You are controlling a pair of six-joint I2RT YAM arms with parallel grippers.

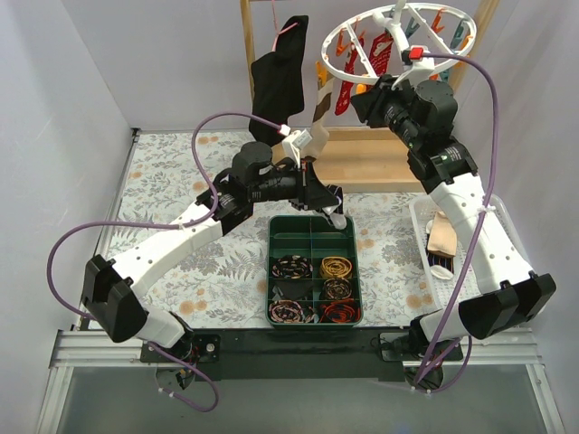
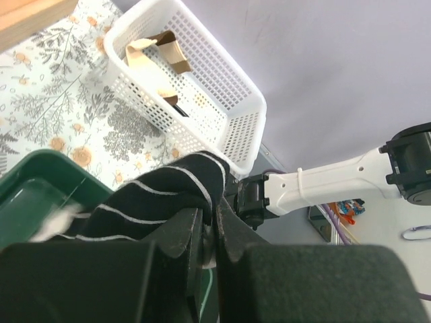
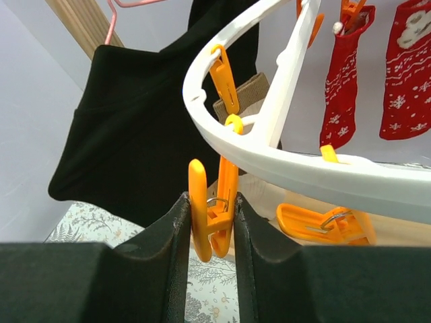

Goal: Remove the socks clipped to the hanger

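The white ring hanger (image 1: 342,34) hangs at the back right, with red socks (image 1: 378,56) clipped to it. In the right wrist view two red socks (image 3: 342,81) and a brown-beige sock (image 3: 246,94) hang from the ring (image 3: 303,171). My right gripper (image 3: 210,202), also in the top view (image 1: 366,101), is opening around an orange clip (image 3: 214,215) that holds no sock. My left gripper (image 2: 214,215) is shut on a dark navy sock with white stripes (image 2: 155,198). It holds it over the green tray's far end (image 1: 324,206).
A green compartment tray (image 1: 270,271) with coiled bands sits in the middle. A white basket (image 2: 232,81) holding beige socks (image 1: 443,233) stands at the right. A black garment (image 1: 276,77) on a pink hanger (image 3: 128,8) hangs from the wooden frame (image 3: 77,23).
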